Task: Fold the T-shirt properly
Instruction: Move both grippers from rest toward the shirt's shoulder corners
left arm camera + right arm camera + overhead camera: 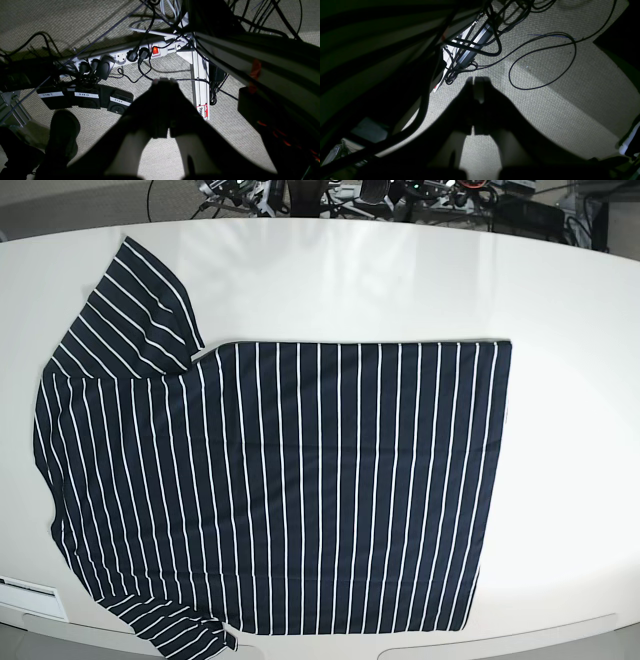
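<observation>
While both arms are hanging below the white round table [560, 310] | dark navy white-striped fabric T-shirt [300, 480] is lying flat, long axis running left edge to right, sleeves leftward | left gripper [165, 81] clenched empty | right gripper [477, 80] clenched empty, likely nearer the sleeves.

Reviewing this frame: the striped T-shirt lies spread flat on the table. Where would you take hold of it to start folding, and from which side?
Probably the upper sleeve, coming from the table's far edge: it juts out from the T-shirt with free edges on the bare white table, so a tool could pinch its corner and fold it onto the body.
</observation>
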{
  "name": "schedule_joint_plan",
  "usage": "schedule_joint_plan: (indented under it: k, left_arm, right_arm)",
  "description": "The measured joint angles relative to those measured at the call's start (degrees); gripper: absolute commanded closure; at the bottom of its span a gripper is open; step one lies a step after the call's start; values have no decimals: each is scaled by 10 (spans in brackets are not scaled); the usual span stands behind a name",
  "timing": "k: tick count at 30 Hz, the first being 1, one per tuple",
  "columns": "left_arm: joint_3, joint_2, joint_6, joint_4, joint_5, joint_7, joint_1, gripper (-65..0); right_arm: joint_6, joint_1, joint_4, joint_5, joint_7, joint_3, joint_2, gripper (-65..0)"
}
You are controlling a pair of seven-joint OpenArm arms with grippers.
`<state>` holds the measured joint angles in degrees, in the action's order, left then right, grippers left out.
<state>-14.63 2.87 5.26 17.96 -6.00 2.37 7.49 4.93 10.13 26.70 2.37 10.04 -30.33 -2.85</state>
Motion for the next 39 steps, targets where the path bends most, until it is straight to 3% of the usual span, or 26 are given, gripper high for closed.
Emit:
schedule_joint_plan:
  k: [25,29,34,39]
  left_arm:
    - [0,0,2,0,0,0,0,0]
    - [0,2,2,1,0,-20,0,0]
    - [0,28,54,20,29,-39,22,0]
    - [0,58,73,83,28,-63,78,0]
  right_arm:
    - [0,0,0,0,-1,0,0,0]
    - [0,0,0,0,30,0,0,0]
    - [22,37,12,-56,12,0,-15,0]
    - [46,103,73,-55,13,0,-54,0]
